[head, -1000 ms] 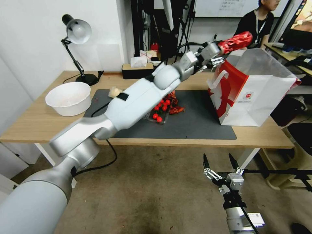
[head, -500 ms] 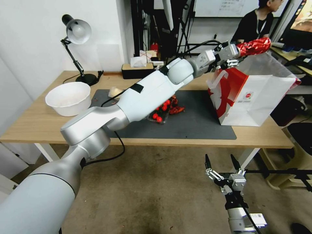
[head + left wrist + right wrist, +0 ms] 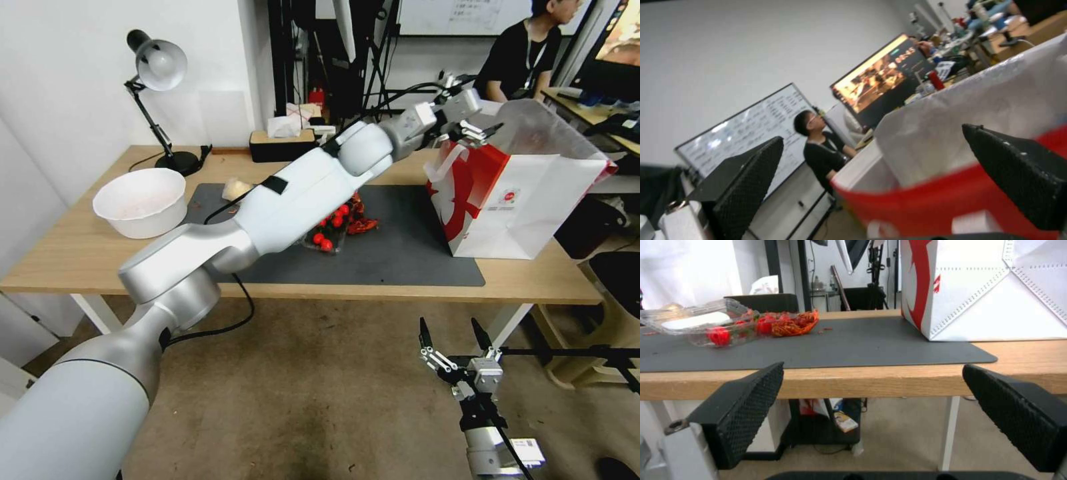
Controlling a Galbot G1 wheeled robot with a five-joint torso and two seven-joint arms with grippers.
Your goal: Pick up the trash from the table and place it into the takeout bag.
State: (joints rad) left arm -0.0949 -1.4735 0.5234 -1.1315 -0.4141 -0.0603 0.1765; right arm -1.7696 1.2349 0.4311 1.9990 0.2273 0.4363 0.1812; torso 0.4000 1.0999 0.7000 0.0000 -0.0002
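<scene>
A light-wood table with a dark grey mat stands before a cluttered room. Nearest, the right gripper hangs low before the table edge, fingers apart, empty. On the mat lie a clear tray of red bits and a pale wad; a white bowl sits beside it. Farther off, the left gripper hovers over the red-and-white takeout bag, fingers spread and empty.

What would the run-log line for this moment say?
left hand: open, empty, above takeout bag mouth | right hand: open, idle, below table edge | white bowl: on table
</scene>
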